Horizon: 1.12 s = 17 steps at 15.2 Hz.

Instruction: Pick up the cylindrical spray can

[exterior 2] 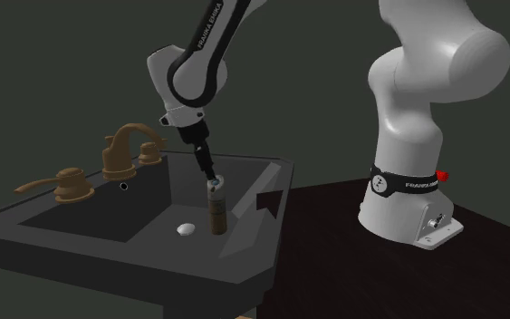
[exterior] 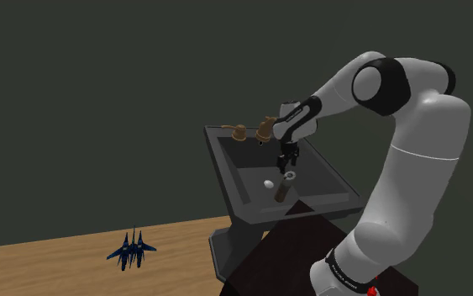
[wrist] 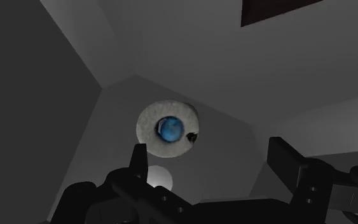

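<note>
- Spread apart: pincer, directly over the upright spray can, not clasping it.
- Beneath the pincer: dark grey sink, with a pale drain beside the can.
- Beyond the pincer: brown faucet on the sink's rim and a dim grey-green wall; wooden floor well below.

The end effector looks straight down into a grey sink basin, its two black fingers standing wide apart with nothing clasped between them. Below them the spray can is seen end-on as a pale round top with a glossy blue centre and a small dark nub at its rim, lying off-centre close to one fingertip. A small white round object rests on the basin floor beside that same finger, and a dark brown patch shows past the basin's far wall.
</note>
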Tool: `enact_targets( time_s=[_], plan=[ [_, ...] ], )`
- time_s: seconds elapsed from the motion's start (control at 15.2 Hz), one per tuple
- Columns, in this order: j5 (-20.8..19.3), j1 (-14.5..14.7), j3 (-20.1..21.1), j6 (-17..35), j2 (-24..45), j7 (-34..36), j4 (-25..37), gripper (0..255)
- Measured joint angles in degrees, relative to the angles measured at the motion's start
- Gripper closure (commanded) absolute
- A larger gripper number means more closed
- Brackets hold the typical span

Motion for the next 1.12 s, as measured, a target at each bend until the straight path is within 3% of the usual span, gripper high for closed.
enact_targets(
  time_s=[0.2, 0.73, 0.79, 1.12],
  plan=[
    [0.4, -1.7, -0.2, 1.9, 5.8, -1.5, 3.9, 0],
    [1.4, -2.9, 0.7, 6.5, 12.0, -1.6, 5.3, 0],
    [1.5, -2.9, 0.8, 6.6, 12.3, -1.5, 5.5, 255],
    [1.5, -3.0, 0.9, 6.7, 12.5, -1.5, 5.7, 255]
  ],
)
